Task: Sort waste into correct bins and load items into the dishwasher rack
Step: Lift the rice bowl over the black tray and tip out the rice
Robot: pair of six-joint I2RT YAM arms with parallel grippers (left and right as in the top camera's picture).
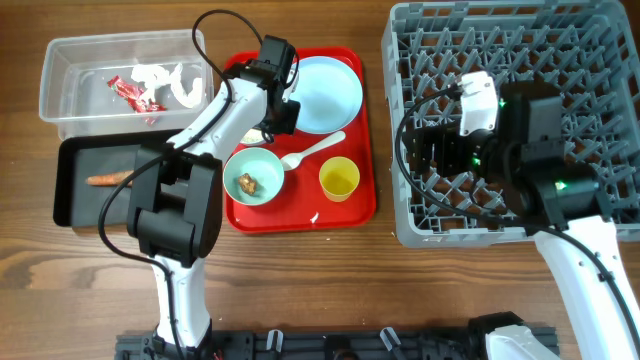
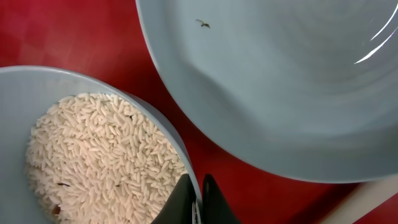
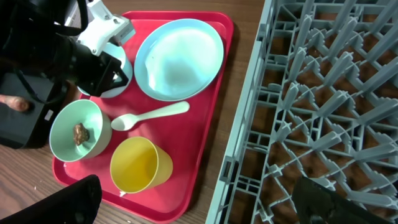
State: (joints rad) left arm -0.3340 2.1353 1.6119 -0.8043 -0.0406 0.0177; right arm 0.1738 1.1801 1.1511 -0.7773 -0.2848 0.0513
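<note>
My left gripper (image 2: pixel 194 202) pinches the rice bowl (image 2: pixel 18 99) at its rim, left edge of the red tray (image 2: pixel 62 31) — my right gripper (image 1: pixel 425 155) hangs spread wide above the rack (image 1: pixel 590 60).

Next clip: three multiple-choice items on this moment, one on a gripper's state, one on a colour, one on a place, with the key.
1. The left gripper is: A. shut on the rim of the pale blue bowl of white rice; B. open wide; C. out of view.
2. The small plastic cup is: A. green; B. white; C. yellow.
3. The orange-brown carrot-like piece lies: A. in that bowl; B. in the shallow black rectangular tray; C. in that cup.
Key: 1 A, its jaws pinch the rim in the left wrist view; 2 C, yellow from overhead; 3 B, it lies on the tray's black floor.
</note>
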